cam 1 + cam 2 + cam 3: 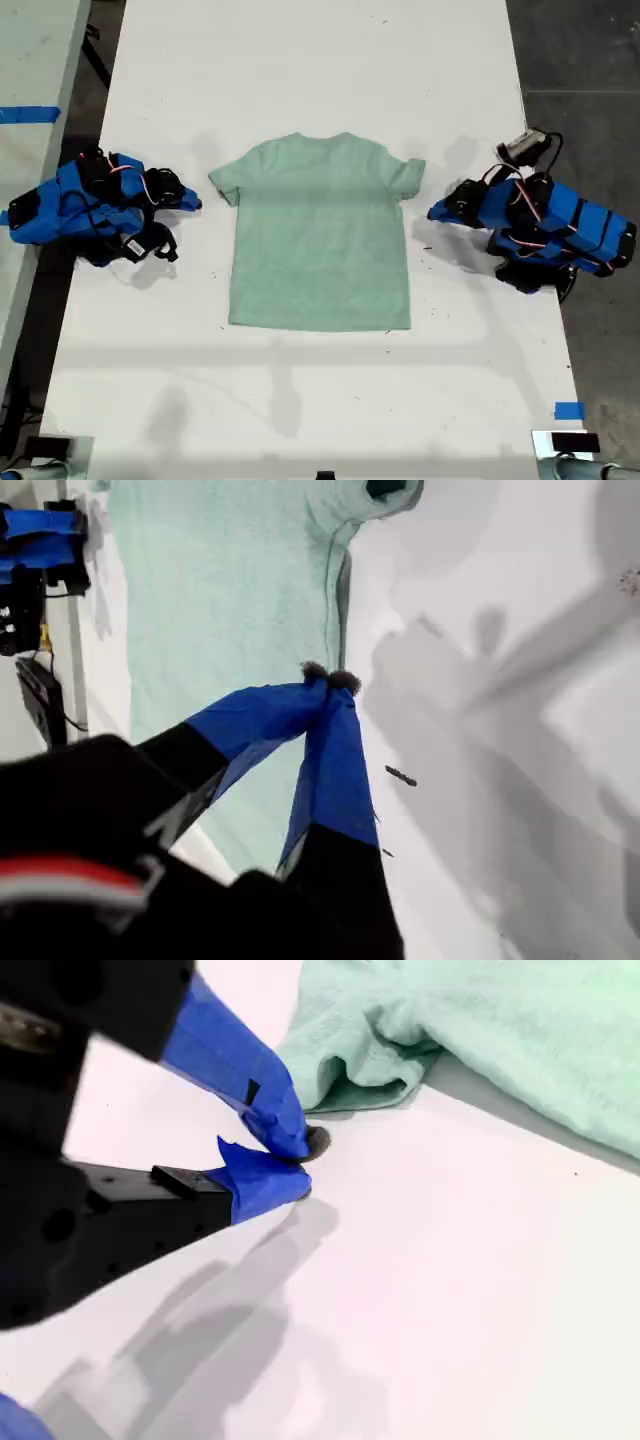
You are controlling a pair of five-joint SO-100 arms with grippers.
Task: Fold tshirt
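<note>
The pale mint-green tshirt lies flat and spread out in the middle of the white table, collar toward the far edge. My first gripper rests at the exterior view's right, just off the shirt's side edge below the sleeve. Its blue-taped fingers meet at the tips, shut on nothing, by the tshirt's side edge. My second gripper sits at the exterior view's left, close to the other sleeve. It is shut too, empty and apart from the cloth.
A second table with blue tape stands at the exterior view's left, across a dark floor gap. A blue tape mark sits near the table's front corner at the exterior view's right. The other arm shows beyond the shirt in the first wrist view.
</note>
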